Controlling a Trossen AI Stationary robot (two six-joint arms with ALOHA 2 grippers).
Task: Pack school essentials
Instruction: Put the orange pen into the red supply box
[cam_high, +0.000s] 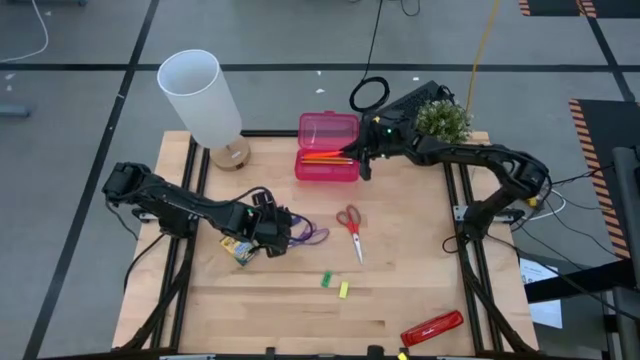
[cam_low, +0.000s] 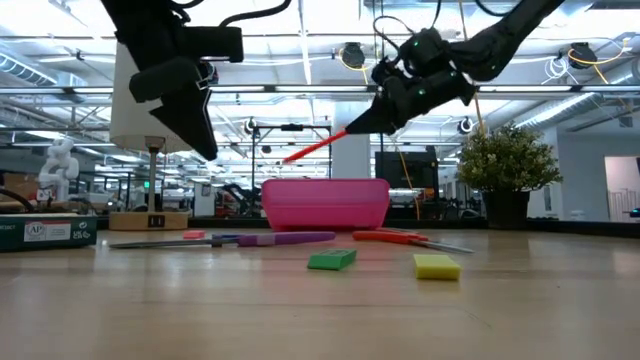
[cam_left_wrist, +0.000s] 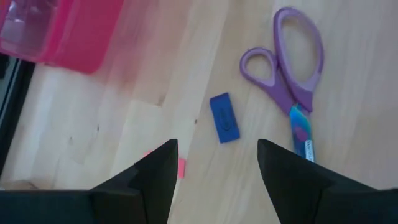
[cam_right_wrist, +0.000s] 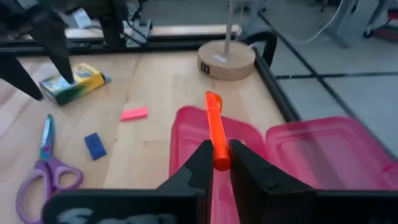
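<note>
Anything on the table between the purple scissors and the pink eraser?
Yes: a blue eraser lies between the purple scissors and the pink eraser, seen in the right wrist view. Bare wood otherwise.

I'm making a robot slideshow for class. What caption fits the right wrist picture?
The right gripper holds an orange pencil above the open pink case.

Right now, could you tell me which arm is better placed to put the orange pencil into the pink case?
The right: its gripper is shut on the orange pencil directly above the pink case. The left gripper hangs open near the purple scissors.
</note>
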